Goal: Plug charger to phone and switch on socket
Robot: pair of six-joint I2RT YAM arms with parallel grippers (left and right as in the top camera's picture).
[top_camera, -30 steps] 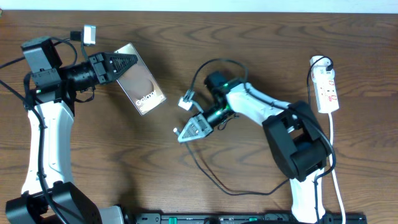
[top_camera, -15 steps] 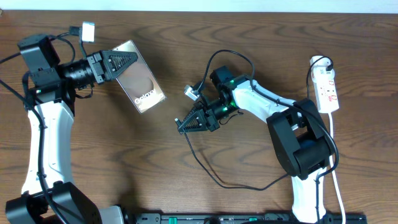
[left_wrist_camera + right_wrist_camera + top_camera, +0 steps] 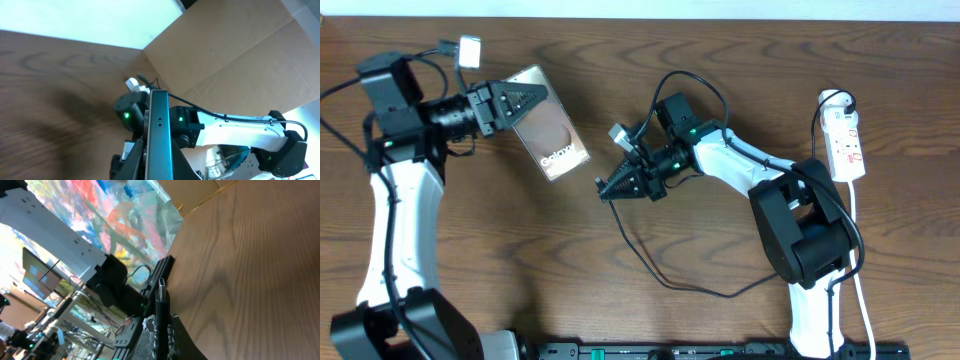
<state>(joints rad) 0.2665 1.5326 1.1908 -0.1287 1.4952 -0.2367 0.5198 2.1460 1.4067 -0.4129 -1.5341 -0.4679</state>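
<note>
My left gripper is shut on the phone, held above the table at upper left, screen up; the left wrist view shows it edge-on. My right gripper is shut on the charger's plug end, its tip pointing left toward the phone, a short gap away. In the right wrist view the plug tip sticks out between my fingers. The charger cable loops over the table. The socket lies at far right, away from both grippers.
A white cord runs down from the socket along the right edge. A small white camera sits near my right wrist. A cardboard box stands beyond the table.
My right gripper moved left and up with the plug toward the phone. My left gripper shifted slightly right with the phone.
</note>
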